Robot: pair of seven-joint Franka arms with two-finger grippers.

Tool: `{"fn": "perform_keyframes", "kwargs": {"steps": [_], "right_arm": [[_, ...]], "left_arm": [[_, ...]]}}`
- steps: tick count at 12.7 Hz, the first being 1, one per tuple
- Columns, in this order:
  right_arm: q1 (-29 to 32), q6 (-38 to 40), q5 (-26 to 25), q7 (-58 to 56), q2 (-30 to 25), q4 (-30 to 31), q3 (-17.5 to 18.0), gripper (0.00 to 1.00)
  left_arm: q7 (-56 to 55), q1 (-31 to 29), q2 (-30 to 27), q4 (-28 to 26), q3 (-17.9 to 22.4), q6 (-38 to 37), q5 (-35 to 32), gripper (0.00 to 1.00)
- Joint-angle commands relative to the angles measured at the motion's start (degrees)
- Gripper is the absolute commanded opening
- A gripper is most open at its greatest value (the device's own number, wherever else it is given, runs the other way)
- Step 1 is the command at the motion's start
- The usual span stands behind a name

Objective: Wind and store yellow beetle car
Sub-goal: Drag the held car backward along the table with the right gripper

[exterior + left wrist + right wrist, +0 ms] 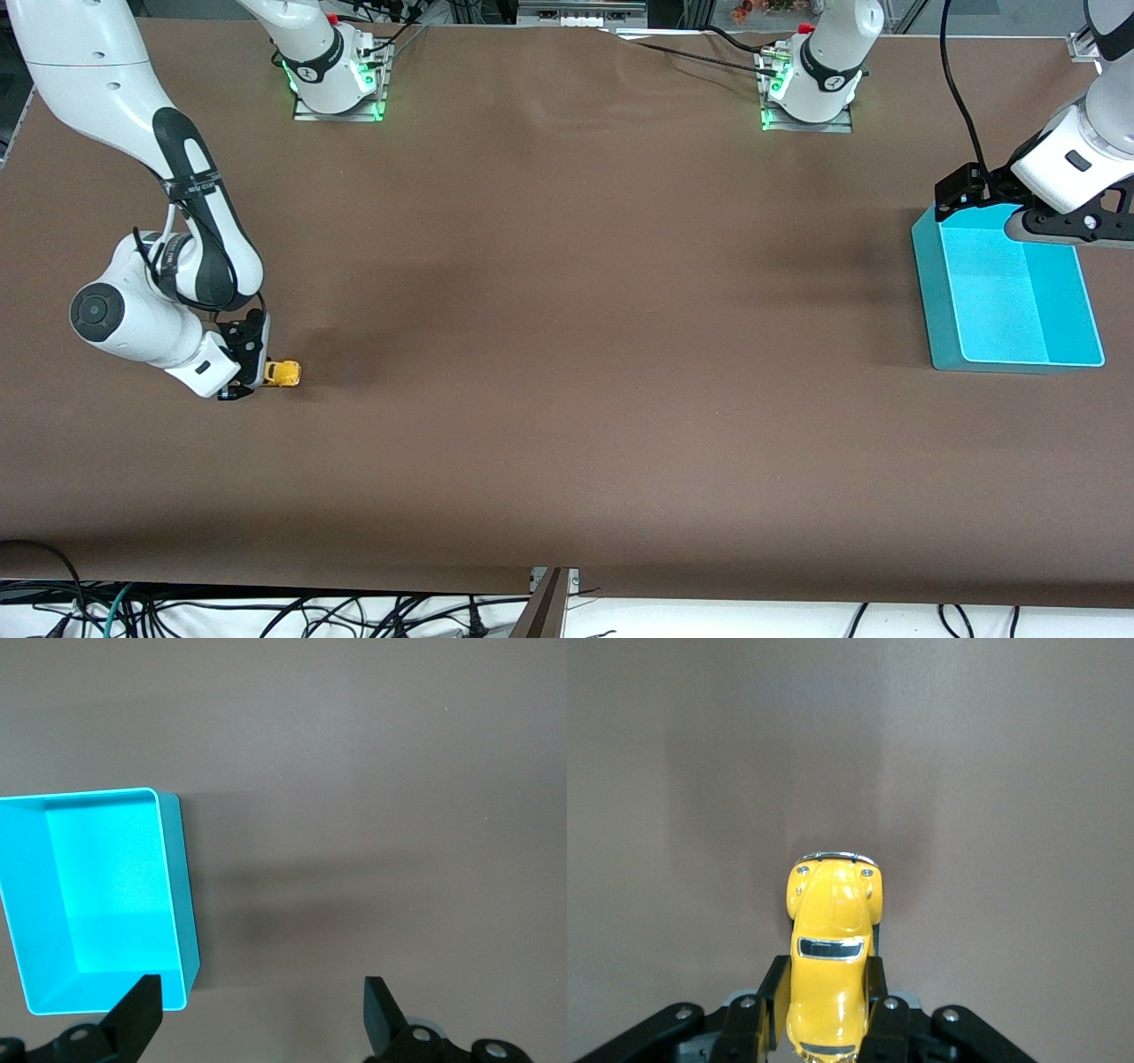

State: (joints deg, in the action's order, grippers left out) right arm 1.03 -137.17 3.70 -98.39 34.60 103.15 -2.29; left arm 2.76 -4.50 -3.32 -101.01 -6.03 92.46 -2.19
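Observation:
The yellow beetle car sits low on the brown table near the right arm's end. My right gripper is shut on it. In the right wrist view the car lies between my two black fingers, which press its sides at the rear half; its nose points away from the wrist. The cyan tray stands at the left arm's end. My left gripper is open and empty, over the tray's edge nearest the robot bases. In the left wrist view the tray lies beside one finger.
The brown table cover spans the whole view. Both arm bases stand along the edge farthest from the front camera. Loose cables hang below the table's near edge.

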Motion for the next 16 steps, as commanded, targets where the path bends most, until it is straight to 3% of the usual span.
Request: {"fn": "perform_keyframes", "kwargs": {"steps": [1, 16], "right_arm": [[1.87, -2.83, 0.78, -3.82, 0.2, 1.53, 0.36, 0.26], [5.39, -3.98, 0.87, -7.26, 0.82, 0.74, 0.45, 0.29]], "left_arm": [[1.54, -0.34, -1.43, -1.29, 0.05, 0.09, 0.87, 1.0], [1.54, -0.25, -1.43, -1.29, 0.05, 0.01, 0.78, 1.0]]}}
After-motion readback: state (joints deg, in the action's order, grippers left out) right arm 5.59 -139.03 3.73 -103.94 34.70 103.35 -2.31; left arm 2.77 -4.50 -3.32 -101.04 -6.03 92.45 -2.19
